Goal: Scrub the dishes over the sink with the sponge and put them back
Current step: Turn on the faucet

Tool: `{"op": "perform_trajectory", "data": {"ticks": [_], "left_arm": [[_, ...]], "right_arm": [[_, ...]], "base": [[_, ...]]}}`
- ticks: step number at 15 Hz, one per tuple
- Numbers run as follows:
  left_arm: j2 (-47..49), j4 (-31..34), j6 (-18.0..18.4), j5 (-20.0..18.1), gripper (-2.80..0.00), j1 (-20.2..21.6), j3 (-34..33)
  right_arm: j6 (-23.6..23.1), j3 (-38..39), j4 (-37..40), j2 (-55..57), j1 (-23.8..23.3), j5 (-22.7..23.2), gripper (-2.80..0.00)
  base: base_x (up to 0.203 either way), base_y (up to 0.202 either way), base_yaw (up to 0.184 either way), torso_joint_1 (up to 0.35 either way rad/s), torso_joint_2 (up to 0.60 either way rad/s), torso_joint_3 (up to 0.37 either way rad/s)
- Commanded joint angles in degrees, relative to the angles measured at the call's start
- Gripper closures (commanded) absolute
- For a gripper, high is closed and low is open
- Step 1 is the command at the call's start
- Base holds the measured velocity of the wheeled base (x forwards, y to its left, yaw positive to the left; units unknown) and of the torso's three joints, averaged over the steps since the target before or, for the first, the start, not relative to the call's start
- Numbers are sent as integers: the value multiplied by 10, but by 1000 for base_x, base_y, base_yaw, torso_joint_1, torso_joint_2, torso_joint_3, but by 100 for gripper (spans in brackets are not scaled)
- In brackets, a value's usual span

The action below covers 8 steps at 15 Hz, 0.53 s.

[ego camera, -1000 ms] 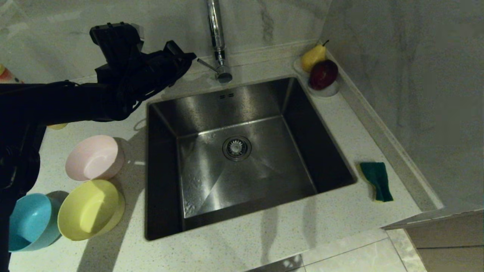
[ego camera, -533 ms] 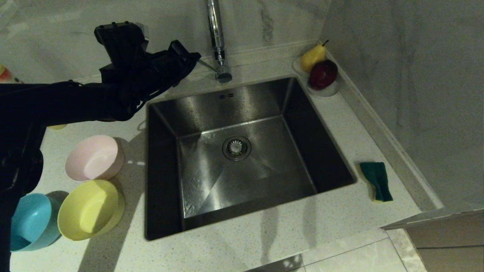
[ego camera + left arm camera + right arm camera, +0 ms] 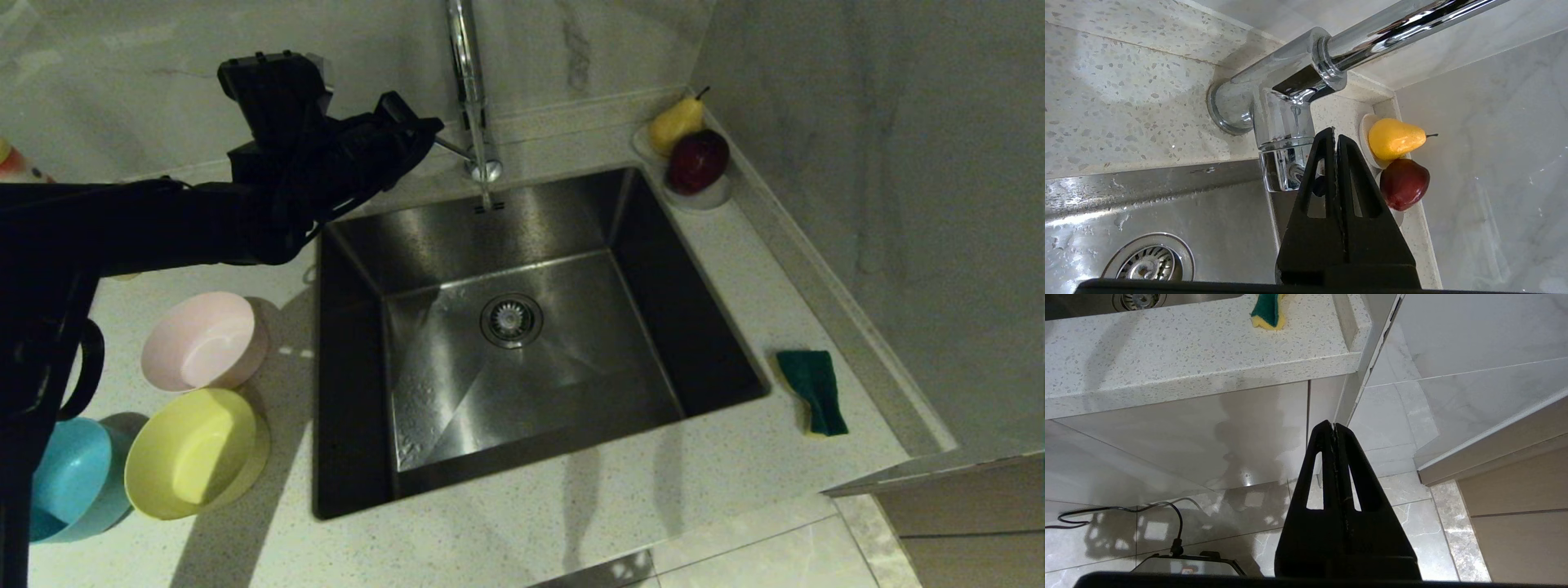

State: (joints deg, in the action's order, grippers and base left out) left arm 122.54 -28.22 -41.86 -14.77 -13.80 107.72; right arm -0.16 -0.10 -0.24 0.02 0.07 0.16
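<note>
Pale speckled stone counter (image 3: 531, 531) set into a marble-walled corner, seen from above. Sunk in its middle, the square steel sink (image 3: 522, 245), drain strainer (image 3: 512, 319) at centre, thin stream of water falling from the chrome faucet (image 3: 467, 73) along the back wall of the basin. Reaching in from the left over the counter, the left gripper (image 3: 431, 129), fingers pressed together and holding nothing, tip right at the faucet's lever beside the base; from the left wrist, closed tip (image 3: 1335, 136) just in front of the chrome faucet body. Left of the sink, three bowls on the counter: pink bowl (image 3: 204, 341) nearest the basin, yellow bowl (image 3: 196, 453) below it, blue bowl (image 3: 72, 480) at the edge, partly behind the arm. Right of the sink, near the wall, the sponge (image 3: 813, 390), green face up, lying alone. In the far corner, small white dish (image 3: 709, 196) with a yellow pear (image 3: 676, 122) and a red apple (image 3: 698, 160). Parked low beside the cabinet front, the right gripper (image 3: 1334, 428), likewise clamped shut on nothing.
</note>
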Motion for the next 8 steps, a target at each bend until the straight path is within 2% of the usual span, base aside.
{"op": "perform_trajectory", "data": {"ticks": [1, 8], "left_arm": [[0, -2, -2, 4, 0, 0, -4], [-30, -3, 0, 20, 0, -4, -62]], "right_arm": [[0, 0, 0, 0, 0, 0, 0], [0, 0, 0, 0, 1, 0, 0]], "base": [[0, 0, 0, 0, 0, 0], [0, 0, 0, 0, 0, 0]]}}
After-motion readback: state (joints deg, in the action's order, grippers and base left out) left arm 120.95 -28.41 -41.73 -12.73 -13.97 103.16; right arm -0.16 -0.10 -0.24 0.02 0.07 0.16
